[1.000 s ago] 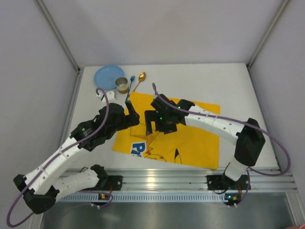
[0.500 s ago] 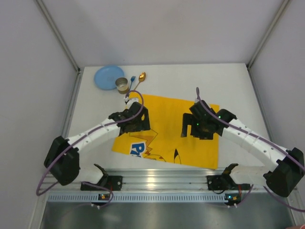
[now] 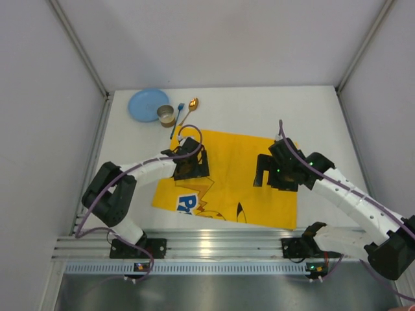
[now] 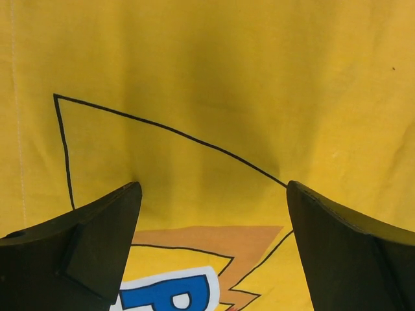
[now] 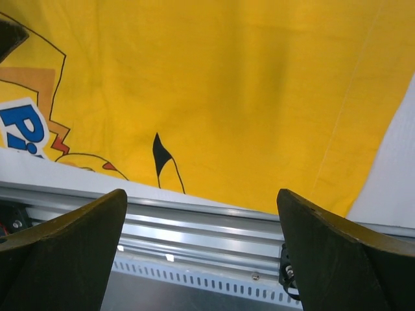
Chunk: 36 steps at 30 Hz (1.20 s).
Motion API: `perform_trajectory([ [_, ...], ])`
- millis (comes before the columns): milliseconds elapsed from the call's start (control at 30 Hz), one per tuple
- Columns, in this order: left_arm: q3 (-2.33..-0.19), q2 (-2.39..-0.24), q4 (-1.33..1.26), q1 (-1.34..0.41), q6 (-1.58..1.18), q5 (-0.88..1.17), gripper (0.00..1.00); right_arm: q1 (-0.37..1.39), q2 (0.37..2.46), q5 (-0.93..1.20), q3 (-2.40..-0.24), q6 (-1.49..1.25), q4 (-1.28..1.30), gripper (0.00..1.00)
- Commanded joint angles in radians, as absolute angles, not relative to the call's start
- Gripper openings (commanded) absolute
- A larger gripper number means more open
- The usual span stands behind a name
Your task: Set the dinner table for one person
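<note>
The white dinner table [image 3: 311, 110] carries a yellow cartoon-printed placemat [image 3: 233, 175] near its front edge. A blue plate [image 3: 146, 103], a small metal cup [image 3: 166, 115], a blue-handled utensil [image 3: 176, 120] and a gold spoon [image 3: 189, 109] lie at the back left. My left gripper [image 3: 191, 170] is open and empty over the mat's left part; the mat fills its wrist view [image 4: 214, 97]. My right gripper [image 3: 275, 175] is open and empty over the mat's right part; its wrist view shows the mat [image 5: 227, 84] and the table's rail edge [image 5: 214, 227].
Grey walls enclose the table on three sides. The ribbed aluminium rail [image 3: 227, 243] runs along the near edge, with both arm bases bolted to it. The table's bare right strip [image 5: 395, 188] shows beside the mat.
The left arm has come down toward the mat, and the grippers have spread apart. The left gripper moved from the mat's back left corner onto the mat; the right gripper moved right.
</note>
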<state>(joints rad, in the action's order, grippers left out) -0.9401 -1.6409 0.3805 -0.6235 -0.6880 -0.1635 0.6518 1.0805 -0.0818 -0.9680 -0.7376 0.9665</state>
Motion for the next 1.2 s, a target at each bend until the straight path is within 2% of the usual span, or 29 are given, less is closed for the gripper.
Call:
perform_trajectory([
  [0, -0.841, -1.53, 0.38, -0.621, -0.744, -0.156, 0.99, 0.617, 1.06, -0.08, -0.956, -0.703, 0.968, 1.0],
  [233, -0.634, -1.254, 0.443, -0.629, -0.868, -0.161, 1.0, 0.549, 1.124, -0.049, -0.959, -0.612, 0.916, 1.0],
  [433, -0.572, -1.114, 0.511, -0.632, -0.925, -0.179, 1.0, 0.499, 1.212, -0.021, -0.963, -0.545, 0.847, 1.0],
  [700, -0.532, -1.13, 0.528, -0.686, -0.999, -0.175, 1.0, 0.357, 1.396, 0.081, -0.968, -0.515, 0.709, 1.0],
  [967, -0.495, -1.264, 0.508, -0.713, -1.028, -0.141, 1.0, 0.295, 1.61, 0.101, -1.084, -0.474, 0.644, 1.0],
  [1167, -0.512, -1.252, 0.572, -0.807, -1.113, -0.118, 0.99, 0.259, 1.787, 0.129, -1.183, -0.446, 0.595, 1.0],
])
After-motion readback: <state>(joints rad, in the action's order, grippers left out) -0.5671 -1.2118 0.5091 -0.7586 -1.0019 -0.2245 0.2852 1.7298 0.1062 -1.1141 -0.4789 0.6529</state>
